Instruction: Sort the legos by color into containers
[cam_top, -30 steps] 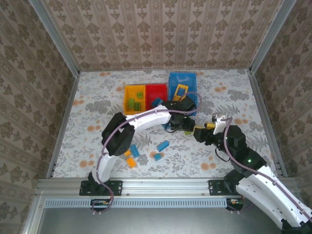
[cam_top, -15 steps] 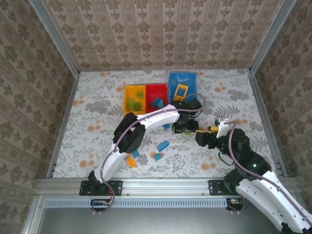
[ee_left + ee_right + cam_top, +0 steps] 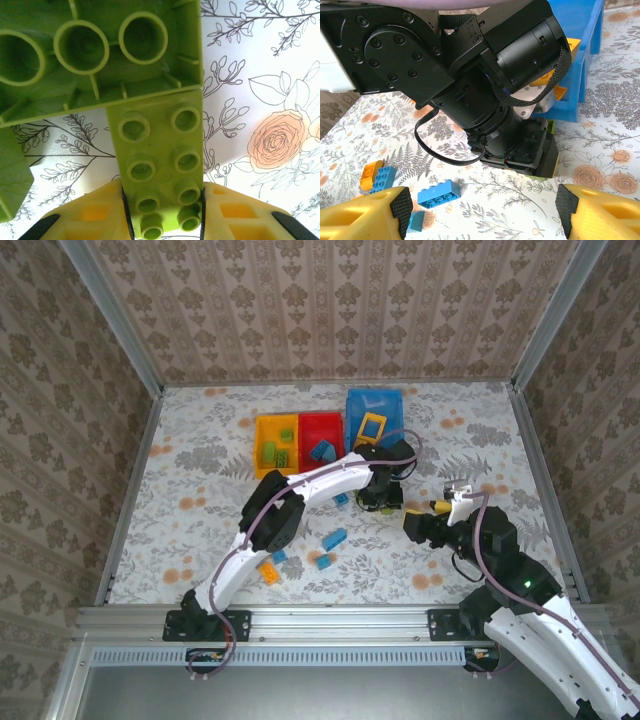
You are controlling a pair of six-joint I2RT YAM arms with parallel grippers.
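- The step in hand looks like picking up a green piece. The left gripper [image 3: 162, 220] is clamped on a green brick [image 3: 162, 165], its yellow fingers [image 3: 85, 217] pressed to the brick's long sides low over the counter [image 3: 200, 500], just in front of the blue bin [image 3: 375, 393].
- The brick is lime green, narrow, with two rows of round studs facing up. Its far end meets a larger green piece [image 3: 95, 55] lying underside-up with its tubes showing. I cannot tell whether the two are joined.
- Next move: lift clear, check that the big piece comes free, then carry to the yellow-orange bin [image 3: 258, 445], where green bricks already lie.
- The right gripper [image 3: 482, 210] hangs nearby, jaws apart and empty. Blue bricks [image 3: 439, 192] lie loose on the counter.
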